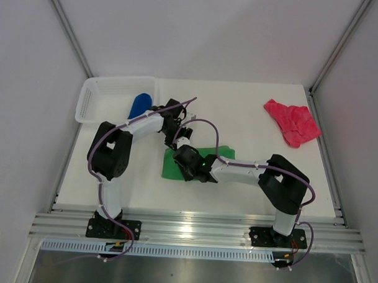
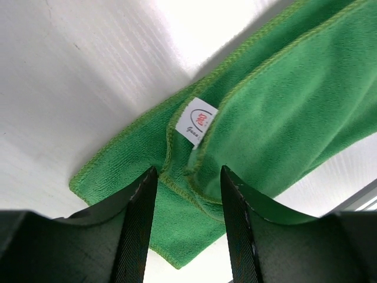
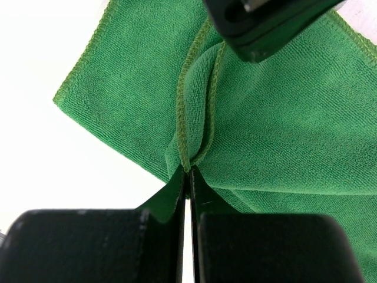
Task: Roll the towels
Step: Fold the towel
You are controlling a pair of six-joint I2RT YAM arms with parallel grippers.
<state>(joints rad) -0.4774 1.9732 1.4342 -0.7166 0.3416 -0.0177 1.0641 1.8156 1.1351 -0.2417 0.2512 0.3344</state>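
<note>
The green towel (image 1: 173,168) lies partly folded on the table between the two arms. My right gripper (image 3: 187,171) is shut on a pinched fold of the towel's stitched hem (image 3: 182,112). In the left wrist view the green towel (image 2: 283,118) shows a white label (image 2: 198,121), and my left gripper (image 2: 188,171) stands open, its fingers either side of the folded corner without squeezing it. Seen from above, the left gripper (image 1: 177,133) sits just behind the right gripper (image 1: 187,159). The blue towel (image 1: 139,104) lies in the basket. The pink-red towel (image 1: 293,122) lies crumpled at the far right.
A white mesh basket (image 1: 91,104) stands at the back left corner of the table. Grey walls close in on both sides. An aluminium rail (image 1: 192,230) runs along the near edge by the arm bases.
</note>
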